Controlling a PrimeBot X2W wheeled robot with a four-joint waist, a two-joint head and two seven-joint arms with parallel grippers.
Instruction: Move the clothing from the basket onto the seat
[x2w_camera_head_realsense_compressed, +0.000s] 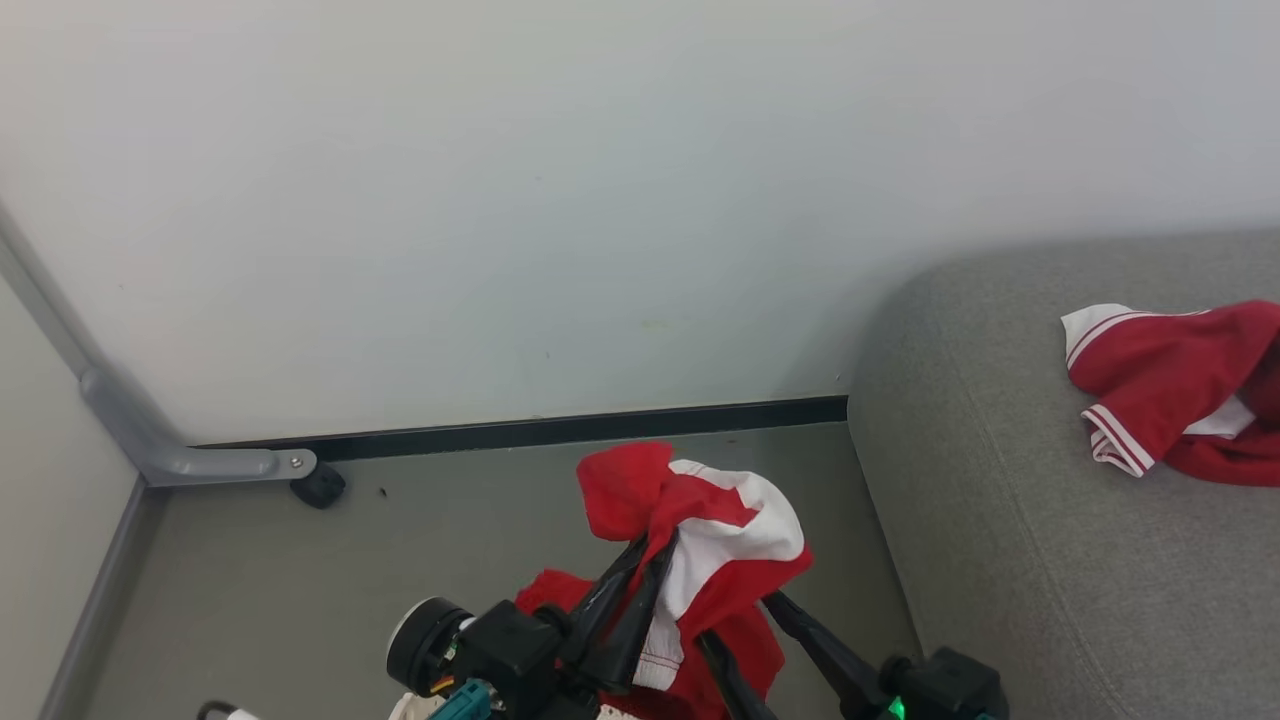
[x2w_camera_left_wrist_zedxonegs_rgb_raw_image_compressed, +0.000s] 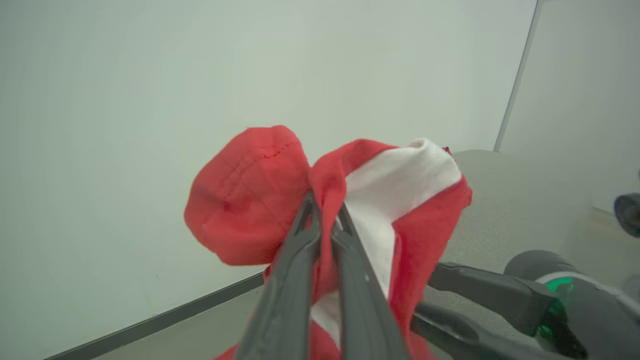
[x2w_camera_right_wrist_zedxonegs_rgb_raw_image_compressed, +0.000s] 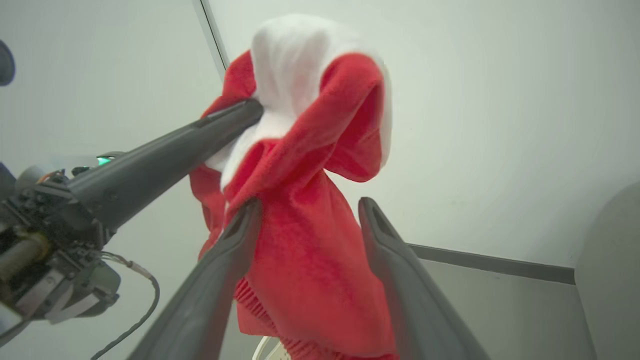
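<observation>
Red clothing (x2w_camera_head_realsense_compressed: 625, 490) aloft in left pincer (x2w_camera_head_realsense_compressed: 657, 543)

You had soft, even light over the pale wall (x2w_camera_head_realsense_compressed: 600, 200), no glare, just a faint shadow on it beside the seat (x2w_camera_head_realsense_compressed: 1000, 520). Your head view was slightly smeared at the far right. In both wrist views the near fingers (x2w_camera_left_wrist_zedxonegs_rgb_raw_image_compressed: 292, 290) and the red clothing (x2w_camera_right_wrist_zedxonegs_rgb_raw_image_compressed: 305, 280) looked soft, its white patch washed out.
</observation>
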